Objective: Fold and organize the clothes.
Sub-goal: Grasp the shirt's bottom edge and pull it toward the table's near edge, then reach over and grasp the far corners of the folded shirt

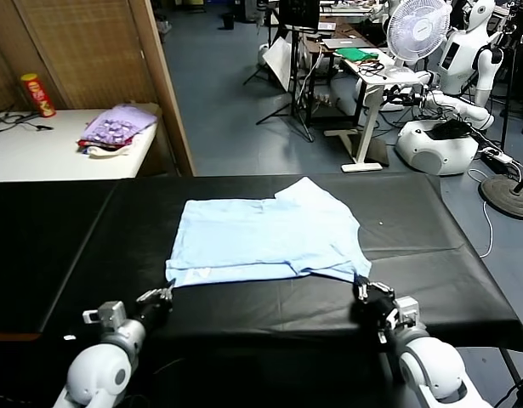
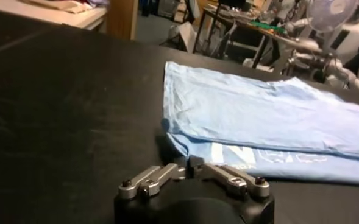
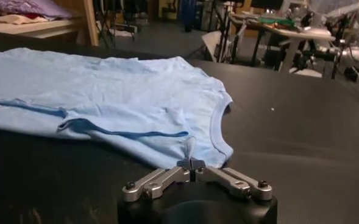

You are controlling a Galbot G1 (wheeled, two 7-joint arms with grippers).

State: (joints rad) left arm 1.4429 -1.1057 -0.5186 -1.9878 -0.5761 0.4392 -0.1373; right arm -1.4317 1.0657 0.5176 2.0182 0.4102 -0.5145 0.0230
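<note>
T-shirt [image 1: 263,239] lay flat, partly folded, mid bench [image 1: 431,255], hem twd the left. Left hand [image 1: 166,291] was pinched shut on the shirt's near-left corner; right hand [image 1: 360,287] was shut on its near-right corner, both low by the near edge.

A black surface [image 1: 431,255] fills the near scene. Far left stands a white table [image 1: 40,153] bearing a purple cloth heap [image 1: 118,126] and a red can [image 1: 37,94]. Beyond lie blue-grey floor [image 1: 218,93], a wooden partition [image 1: 91,51], and, far right, a white fan [image 1: 418,30] and cluttered desks [image 1: 363,59].
</note>
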